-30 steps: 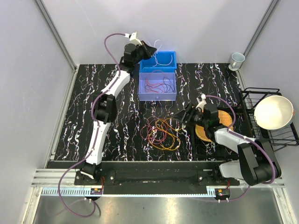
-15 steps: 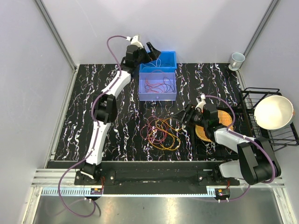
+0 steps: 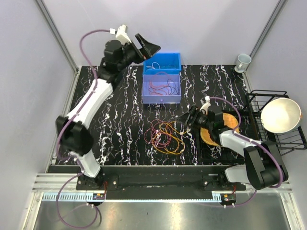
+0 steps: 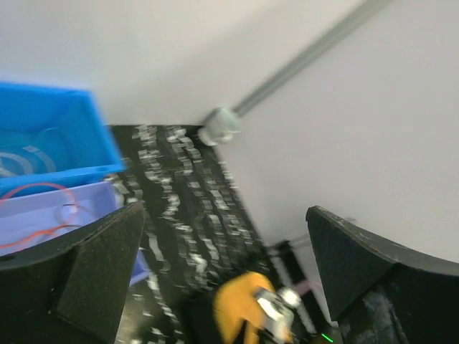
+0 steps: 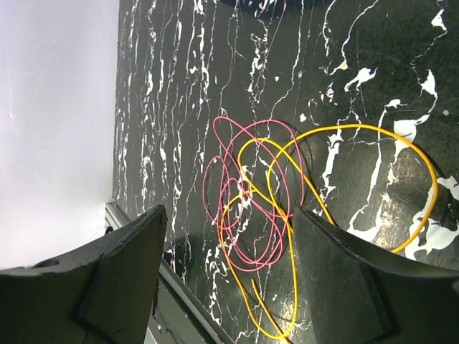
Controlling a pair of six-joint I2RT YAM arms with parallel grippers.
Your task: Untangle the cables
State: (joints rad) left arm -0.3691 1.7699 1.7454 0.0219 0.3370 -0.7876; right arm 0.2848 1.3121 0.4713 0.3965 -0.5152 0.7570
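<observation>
From above we see the left gripper (image 3: 149,49) raised over the blue bin (image 3: 173,58) at the far edge of the table (image 3: 120,120), jaws spread and holding nothing. The right gripper (image 3: 183,121) hangs low, also spread, just right of the cables (image 3: 165,136), a loose red, orange and yellow tangle mid-table. A lavender bin (image 3: 161,98) with more wires sits in front of the blue one. A cup (image 3: 243,61), dish rack (image 3: 256,103) and bowl (image 3: 280,115) line the right side.

In the blurred left wrist view, our fingers (image 4: 93,272) frame both bins and wall.

In the right wrist view, the fingers (image 5: 122,272) stand apart, with the tangle lying between them and open table around it.
</observation>
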